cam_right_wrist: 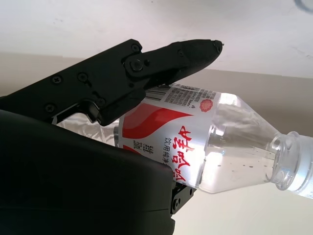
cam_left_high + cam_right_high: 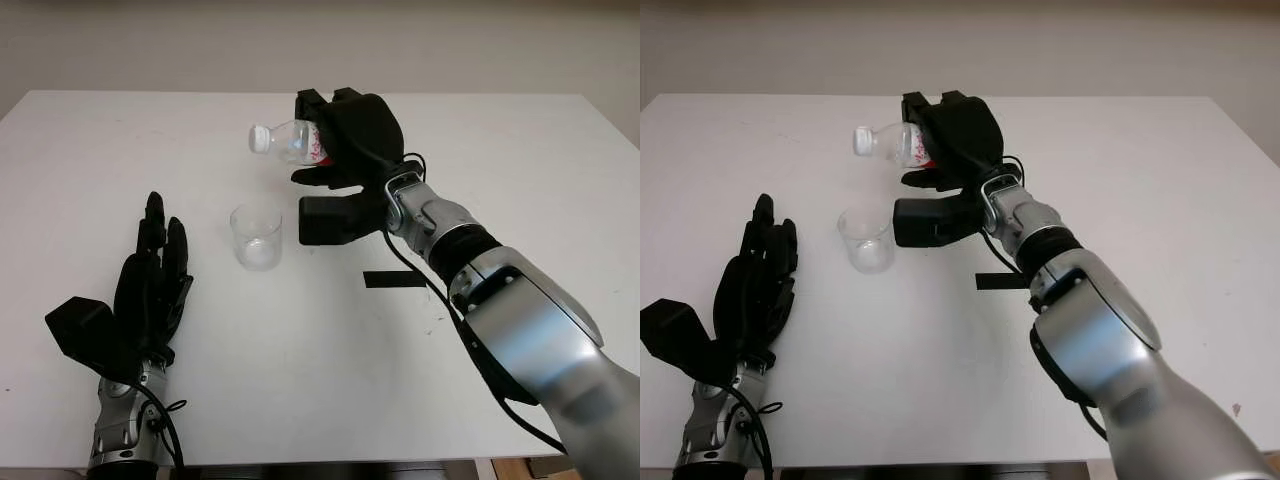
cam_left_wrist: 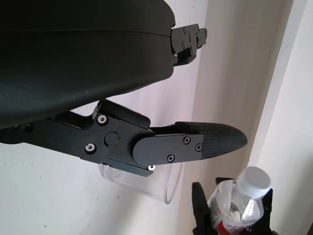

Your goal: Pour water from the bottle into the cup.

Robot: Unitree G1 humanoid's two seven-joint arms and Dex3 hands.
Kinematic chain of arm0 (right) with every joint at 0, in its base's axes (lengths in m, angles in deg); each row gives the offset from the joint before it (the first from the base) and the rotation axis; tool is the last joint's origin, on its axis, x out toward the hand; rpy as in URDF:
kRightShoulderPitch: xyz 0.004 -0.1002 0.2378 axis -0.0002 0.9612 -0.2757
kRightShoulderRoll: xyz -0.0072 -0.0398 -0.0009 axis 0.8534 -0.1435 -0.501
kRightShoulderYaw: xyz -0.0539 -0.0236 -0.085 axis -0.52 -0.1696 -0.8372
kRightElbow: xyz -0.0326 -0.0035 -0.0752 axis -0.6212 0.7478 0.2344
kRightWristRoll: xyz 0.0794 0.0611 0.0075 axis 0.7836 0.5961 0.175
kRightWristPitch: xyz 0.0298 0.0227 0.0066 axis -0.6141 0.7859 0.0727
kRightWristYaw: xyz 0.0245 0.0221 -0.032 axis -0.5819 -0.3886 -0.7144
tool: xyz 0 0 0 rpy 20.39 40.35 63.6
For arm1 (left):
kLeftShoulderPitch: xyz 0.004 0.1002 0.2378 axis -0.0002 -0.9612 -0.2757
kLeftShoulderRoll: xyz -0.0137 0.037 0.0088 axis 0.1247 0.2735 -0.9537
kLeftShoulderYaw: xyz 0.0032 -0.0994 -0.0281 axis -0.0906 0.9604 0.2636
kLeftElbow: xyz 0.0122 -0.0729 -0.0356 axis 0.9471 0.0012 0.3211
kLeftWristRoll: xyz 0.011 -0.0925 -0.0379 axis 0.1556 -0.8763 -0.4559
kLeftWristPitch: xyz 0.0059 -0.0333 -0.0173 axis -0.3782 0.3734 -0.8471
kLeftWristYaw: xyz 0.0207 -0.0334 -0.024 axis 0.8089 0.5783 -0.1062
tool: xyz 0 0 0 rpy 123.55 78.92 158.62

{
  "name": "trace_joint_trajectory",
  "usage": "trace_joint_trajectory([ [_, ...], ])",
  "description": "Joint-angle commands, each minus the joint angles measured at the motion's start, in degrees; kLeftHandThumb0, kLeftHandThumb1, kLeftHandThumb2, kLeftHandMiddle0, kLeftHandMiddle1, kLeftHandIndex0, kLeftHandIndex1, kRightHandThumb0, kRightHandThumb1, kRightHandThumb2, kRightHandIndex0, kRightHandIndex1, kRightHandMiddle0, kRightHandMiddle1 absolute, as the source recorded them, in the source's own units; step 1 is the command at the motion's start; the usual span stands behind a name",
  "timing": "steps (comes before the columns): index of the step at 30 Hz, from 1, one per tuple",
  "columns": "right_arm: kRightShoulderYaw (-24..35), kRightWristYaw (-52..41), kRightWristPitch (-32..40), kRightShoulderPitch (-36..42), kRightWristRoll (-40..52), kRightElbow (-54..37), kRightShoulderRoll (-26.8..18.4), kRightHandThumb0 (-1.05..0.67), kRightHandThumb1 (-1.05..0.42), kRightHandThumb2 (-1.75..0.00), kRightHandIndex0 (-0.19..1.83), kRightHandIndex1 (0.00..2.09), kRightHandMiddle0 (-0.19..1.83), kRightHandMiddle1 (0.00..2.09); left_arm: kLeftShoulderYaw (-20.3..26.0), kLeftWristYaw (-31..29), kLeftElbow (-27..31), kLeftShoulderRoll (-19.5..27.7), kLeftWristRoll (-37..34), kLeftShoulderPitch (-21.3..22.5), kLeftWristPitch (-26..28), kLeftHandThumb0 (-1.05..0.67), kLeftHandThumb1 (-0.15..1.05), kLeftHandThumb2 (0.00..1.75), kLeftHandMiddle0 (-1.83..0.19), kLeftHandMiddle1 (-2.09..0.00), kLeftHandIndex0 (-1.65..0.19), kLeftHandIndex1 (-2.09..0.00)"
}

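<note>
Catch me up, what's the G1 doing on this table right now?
Pouring setup. The right hand grips a clear water bottle with a red-and-white label, tipped on its side above the table, white cap still on, neck pointing over the clear plastic cup. The cup stands upright on the white table, just below and a little nearer the robot than the bottle's mouth. The left hand is open, idle near the table's front left.

Clear plastic bottle (image 2: 285, 139), matt table (image 2: 520, 160)

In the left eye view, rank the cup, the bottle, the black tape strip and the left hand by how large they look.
1. Left hand, open, nearest the camera, which inflates it.
2. Cup.
3. Bottle, partly hidden by the right hand's fingers, so cup versus bottle is unsure.
4. Tape strip.
</note>
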Motion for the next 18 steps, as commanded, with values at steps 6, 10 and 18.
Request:
trace_joint_trajectory([
  [6,-3.5,3.9,-1.3,-3.0,-3.2,0.8,-1.8,-0.44,-1.05,-0.24,1.31,2.09,0.75,2.09,-0.3,0.2,-2.2,-1.2,-0.1,-0.8,0.2,-0.76,1.05,0.45,0.16,-0.05,0.16,-0.05],
  [10,-6.8,4.8,0.5,-3.9,-6.5,1.0,-2.2,-0.46,-1.05,-0.27,1.27,2.09,0.66,2.09,-0.3,0.4,-2.2,-1.2,0.2,-0.8,0.0,-0.76,1.05,0.45,0.16,-0.05,0.15,-0.05],
  [18,-13.2,8.7,5.1,-5.2,-13.3,1.3,-2.6,-0.53,-1.05,-0.25,1.17,2.09,0.33,1.78,-0.2,0.3,-2.2,-1.3,-0.1,-0.9,0.2,-0.75,1.05,0.46,0.16,-0.05,0.15,-0.05],
])
